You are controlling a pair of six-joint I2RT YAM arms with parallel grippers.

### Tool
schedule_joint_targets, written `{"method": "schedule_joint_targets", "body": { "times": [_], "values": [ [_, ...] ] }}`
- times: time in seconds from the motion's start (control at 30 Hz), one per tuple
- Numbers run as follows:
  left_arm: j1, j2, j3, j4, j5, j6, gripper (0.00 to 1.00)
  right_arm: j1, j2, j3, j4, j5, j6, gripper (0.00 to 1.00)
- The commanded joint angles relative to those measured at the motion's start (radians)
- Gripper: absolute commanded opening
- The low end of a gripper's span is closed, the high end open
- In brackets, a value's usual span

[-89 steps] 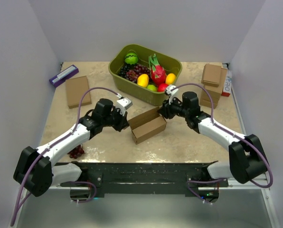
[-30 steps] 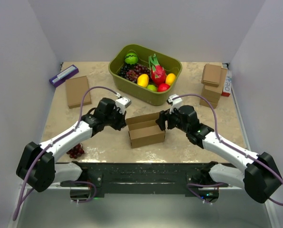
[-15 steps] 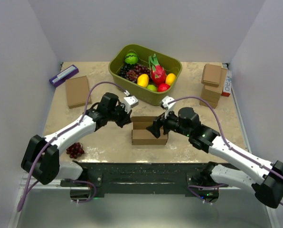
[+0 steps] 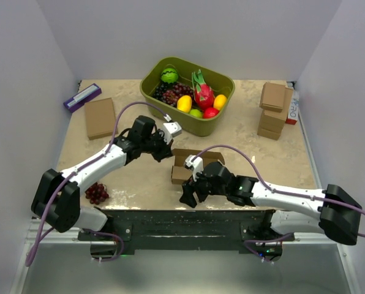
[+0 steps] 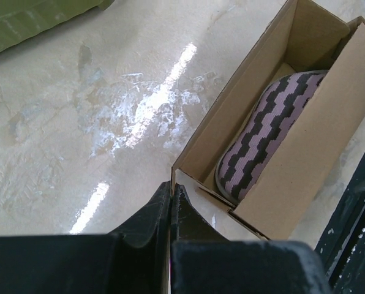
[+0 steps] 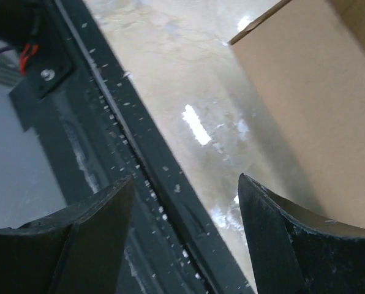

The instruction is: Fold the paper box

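Observation:
The paper box (image 4: 192, 165) lies open at the table's middle, its brown walls upright. In the left wrist view a purple and black striped thing (image 5: 268, 131) lies inside the paper box (image 5: 305, 153). My left gripper (image 4: 168, 152) is at the box's left end. There the left gripper (image 5: 171, 187) is shut on the thin edge of a cardboard wall at the corner. My right gripper (image 4: 186, 196) hangs open just in front of the box, near the table's front edge, with nothing between its fingers. The right wrist view has the right gripper (image 6: 185, 179) over the black rail and the box's side (image 6: 305, 98) at upper right.
A green basket (image 4: 170, 115) of fruit stands behind the box. A flat brown box (image 4: 100, 117) and a purple box (image 4: 82, 97) lie at the back left. Stacked small brown boxes (image 4: 272, 110) stand at the back right. Dark grapes (image 4: 97, 193) lie near the left arm. The black rail (image 6: 139, 159) borders the front.
My right gripper left the box's right end and swung down to the front of it, near the table's edge. The box shifted slightly right and my left gripper kept its pinch on it.

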Motion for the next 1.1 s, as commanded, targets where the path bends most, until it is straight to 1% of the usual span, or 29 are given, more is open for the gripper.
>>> {"method": "schedule_joint_targets", "body": {
  "times": [0.0,0.13,0.43,0.67,0.83,0.93,0.97,1.0,1.07],
  "values": [
    [-0.006,0.000,0.038,0.019,0.086,0.023,0.00,0.001,0.076,0.020,0.131,0.128,-0.001,0.71],
    [-0.006,-0.001,0.032,0.011,0.121,0.030,0.00,0.001,0.149,0.043,0.171,0.281,-0.001,0.71],
    [-0.016,-0.003,0.013,-0.009,0.210,0.046,0.00,0.001,0.195,0.054,0.231,0.425,0.017,0.72],
    [-0.030,0.019,0.016,-0.023,0.247,0.061,0.00,0.000,0.241,0.054,0.288,0.422,-0.021,0.75],
    [-0.035,0.020,0.015,-0.029,0.264,0.067,0.00,0.001,0.276,0.060,0.360,0.416,-0.044,0.77],
    [-0.036,0.017,0.015,-0.030,0.209,0.056,0.00,0.000,0.278,0.080,0.357,0.401,-0.068,0.79],
    [-0.035,0.016,0.016,-0.030,0.178,0.052,0.00,0.000,0.272,0.083,0.351,0.375,-0.076,0.81],
    [-0.035,0.019,0.019,-0.032,0.122,0.044,0.00,0.000,0.259,0.086,0.333,0.375,-0.104,0.87],
    [-0.033,0.019,0.030,-0.038,0.086,0.043,0.00,0.000,0.211,0.088,0.304,0.338,-0.130,0.91]
  ]
}}
